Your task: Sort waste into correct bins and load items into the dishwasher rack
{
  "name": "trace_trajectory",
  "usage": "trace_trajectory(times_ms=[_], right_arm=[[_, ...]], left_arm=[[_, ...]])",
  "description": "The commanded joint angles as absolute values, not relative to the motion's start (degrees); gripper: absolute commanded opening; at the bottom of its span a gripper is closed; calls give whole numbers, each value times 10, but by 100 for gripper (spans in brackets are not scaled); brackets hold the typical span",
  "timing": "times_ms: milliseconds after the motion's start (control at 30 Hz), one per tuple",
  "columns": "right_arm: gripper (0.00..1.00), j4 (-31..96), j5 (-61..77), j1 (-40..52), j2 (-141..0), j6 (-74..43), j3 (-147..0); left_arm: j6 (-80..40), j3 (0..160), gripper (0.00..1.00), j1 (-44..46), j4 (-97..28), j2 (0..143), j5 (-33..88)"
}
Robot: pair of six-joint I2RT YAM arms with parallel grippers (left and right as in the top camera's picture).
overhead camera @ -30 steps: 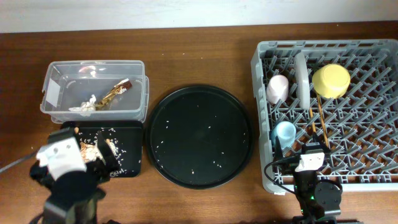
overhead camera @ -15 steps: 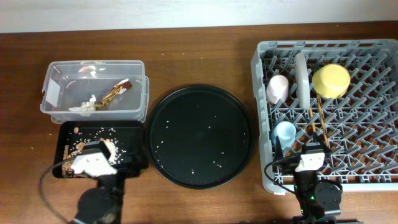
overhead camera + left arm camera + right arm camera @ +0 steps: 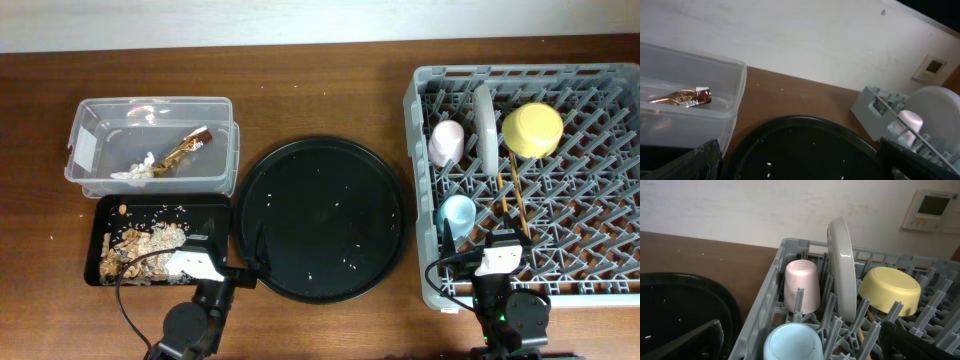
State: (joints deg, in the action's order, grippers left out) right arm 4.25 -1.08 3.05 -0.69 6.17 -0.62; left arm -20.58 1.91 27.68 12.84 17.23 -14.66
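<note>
Grey plastic rack (image 3: 560, 72) fills the table's right side. A round black tray (image 3: 320, 180) sits in the middle, with a clear tub (image 3: 228, 150) at the left and a shallow black tray (image 3: 215, 215) just in front of it. The left gripper (image 3: 800, 162), by the shallow black tray, and the right gripper (image 3: 800, 342), at the rack's near wall, both have their fingers spread apart, holding nothing. The rack holds a plate (image 3: 485, 125) on edge, a yellow bowl (image 3: 532, 128), a pink cup (image 3: 446, 141), a blue cup (image 3: 460, 212) and chopsticks (image 3: 515, 190). The wrapper (image 3: 185, 147) and tissue (image 3: 137, 170) lie in the tub, the scraps (image 3: 135, 245) in the shallow tray.
</note>
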Motion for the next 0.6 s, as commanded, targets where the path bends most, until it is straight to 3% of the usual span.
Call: trace_trajectory(times_ms=[0,567], right_arm=[[98,46,-20,34,-2,59,-3],[98,45,-20,34,-2,59,-3]], left_arm=[[-203,6,99,274,121,167,-132],[-194,6,99,190,-39,46,-91]])
